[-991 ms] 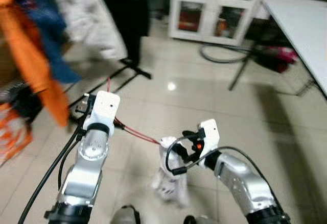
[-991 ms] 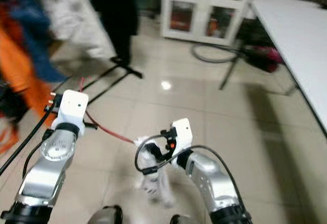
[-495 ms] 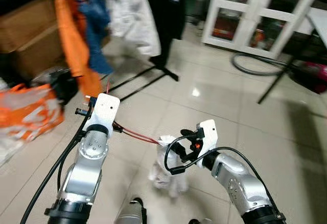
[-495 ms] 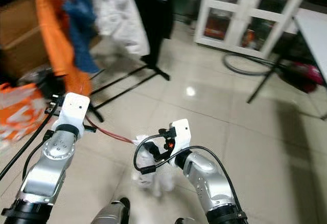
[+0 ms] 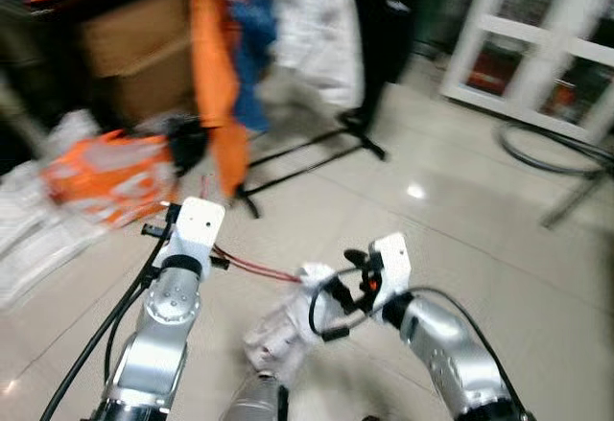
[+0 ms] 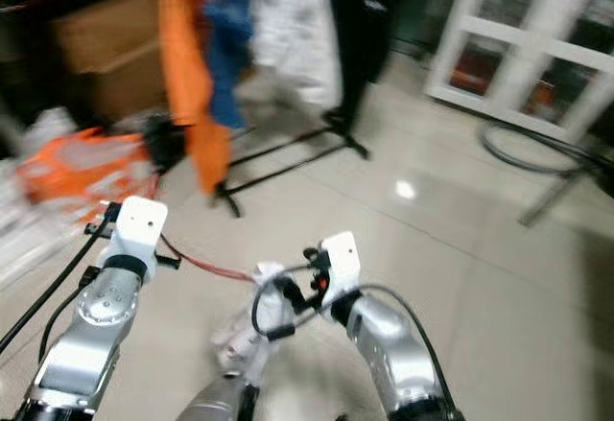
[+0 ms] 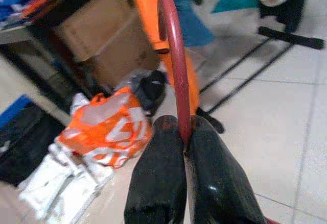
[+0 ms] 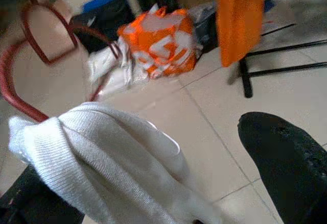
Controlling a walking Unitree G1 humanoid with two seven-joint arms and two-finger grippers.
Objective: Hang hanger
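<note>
A thin red hanger (image 7: 176,66) runs between my two arms, its wire (image 5: 254,268) crossing from left to right. My left gripper (image 7: 183,127) is shut on the hanger just below its hook. A white knitted garment (image 8: 112,152) is draped over the hanger's other end and hangs down (image 5: 283,330) toward the floor. My right gripper (image 5: 341,282) sits at that end, open, with the garment lying against one finger and bare floor showing beside the other finger (image 8: 286,163). Both arms are held out low in front of me.
Ahead to the left stands a clothes rack on black legs (image 5: 307,157), with orange (image 5: 216,76), blue, white (image 5: 312,18) and black garments. Beside it are a cardboard box (image 5: 134,66) and an orange bag (image 5: 106,176). A white cabinet (image 5: 537,47) and a hose are at right.
The whole view has swung, so the rack, box and orange bag now fill the left and the cabinet has slid right. Both arms keep the same hold and pose.
</note>
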